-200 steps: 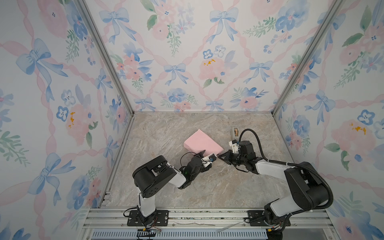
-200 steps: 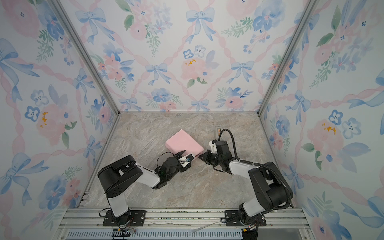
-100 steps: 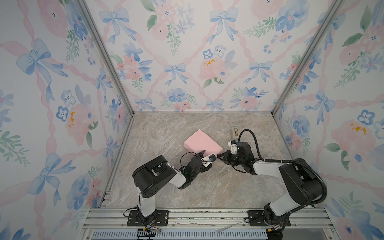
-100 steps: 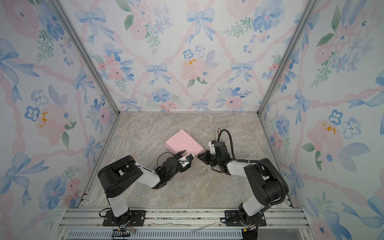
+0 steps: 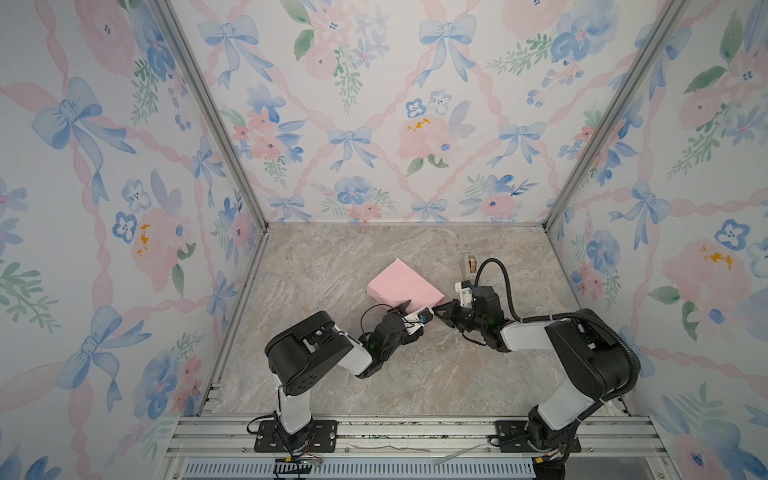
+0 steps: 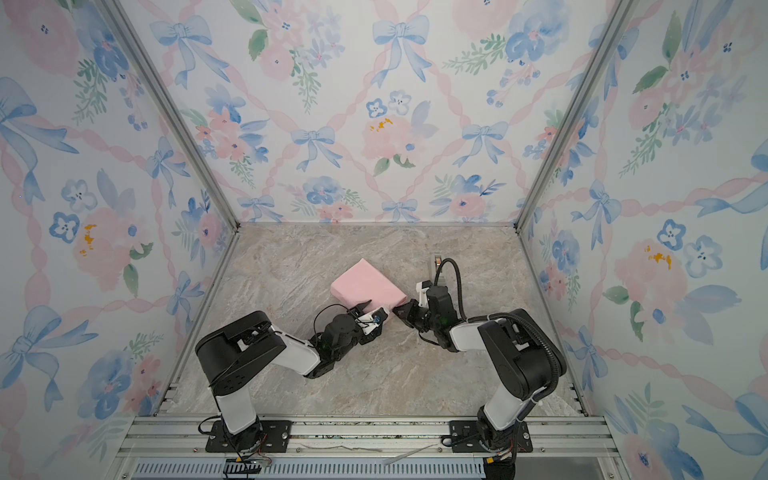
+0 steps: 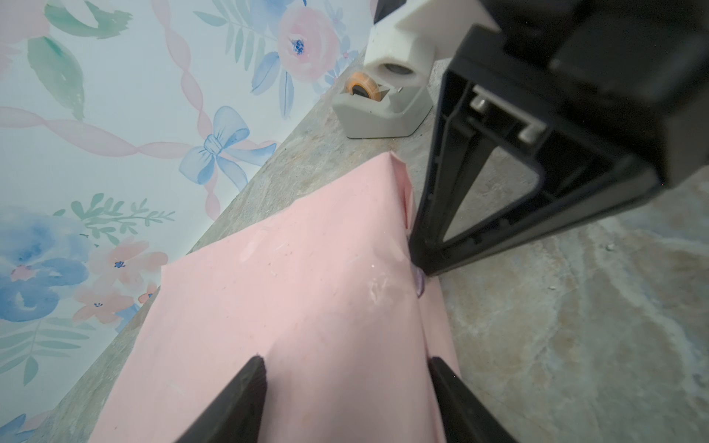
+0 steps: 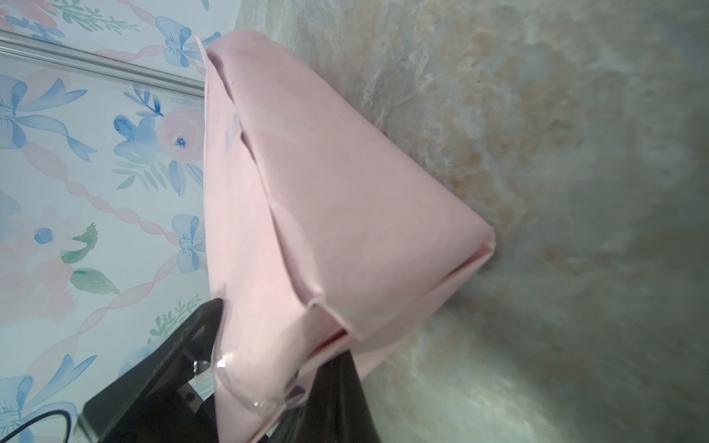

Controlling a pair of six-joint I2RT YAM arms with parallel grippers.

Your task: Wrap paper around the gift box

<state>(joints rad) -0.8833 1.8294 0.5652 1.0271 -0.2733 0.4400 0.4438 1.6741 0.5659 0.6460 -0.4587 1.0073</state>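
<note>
left gripper (image 5: 415, 311) (image 6: 370, 311) (image 7: 345, 360): jaws wide apart, straddling the end of the parcel nearest it. In the left wrist view one finger (image 7: 245, 399) lies over the paper and the other runs along the paper's edge. Whether they press on it cannot be told.
right gripper (image 5: 438, 309) (image 6: 400, 309) (image 7: 420, 264): fingers drawn together to a point, the tip touching the parcel's side edge. In the right wrist view its fingers (image 8: 172, 364) are together against the parcel's edge and their tips are hidden behind the paper, so a pinch cannot be confirmed.
paper (image 5: 401, 286) (image 6: 365, 286) (image 7: 287, 307) (image 8: 307, 211): pale pink side out, folded round a flat box shape with creased end flaps. It lies on the table directly ahead of both grippers' tips.
gift box: wholly covered by the paper.
clear tape piece (image 7: 418, 285) (image 8: 249, 391): stuck at the parcel's edge, right at the right gripper's tip.
tape dispenser (image 5: 470, 264) (image 6: 437, 262) (image 7: 380, 111): stands just behind the right gripper's wrist, apart from the parcel, and carries an orange-brown roll.
marbled tabletop (image 5: 332, 270) (image 6: 291, 270): carries the parcel and the dispenser.
</note>
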